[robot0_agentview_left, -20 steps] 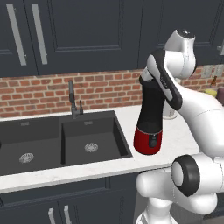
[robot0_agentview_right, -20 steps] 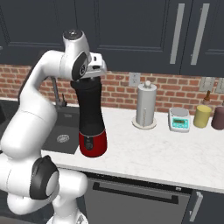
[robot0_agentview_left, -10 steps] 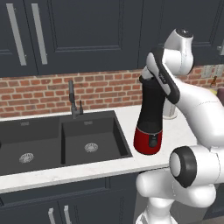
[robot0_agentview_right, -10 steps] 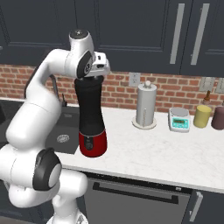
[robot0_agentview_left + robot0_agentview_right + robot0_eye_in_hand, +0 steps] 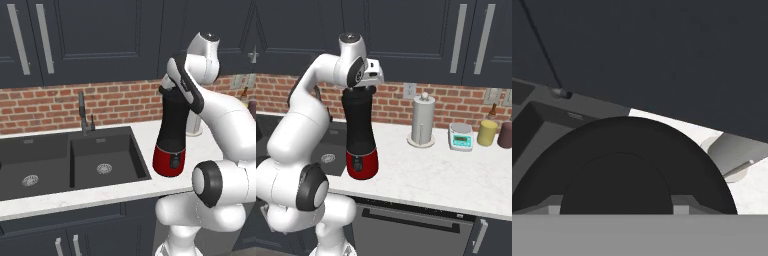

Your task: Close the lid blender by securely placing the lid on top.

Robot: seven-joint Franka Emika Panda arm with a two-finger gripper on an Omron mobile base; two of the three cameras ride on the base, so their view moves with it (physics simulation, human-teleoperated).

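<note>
Dark cabinets (image 5: 100, 40), brick backsplash (image 5: 45, 107), white counter (image 5: 426, 170)

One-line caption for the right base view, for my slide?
The hand holds the lid at the top of the blender, beside the sink; paper-towel roll and scale stand behind.

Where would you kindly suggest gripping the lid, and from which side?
By its raised centre, from straight above. The lid sits level at the top of the upright blender, so its rim is wide and probably hard to span, while the narrower centre stands up for the fingers to pinch. The gripper is shut on it there.
</note>
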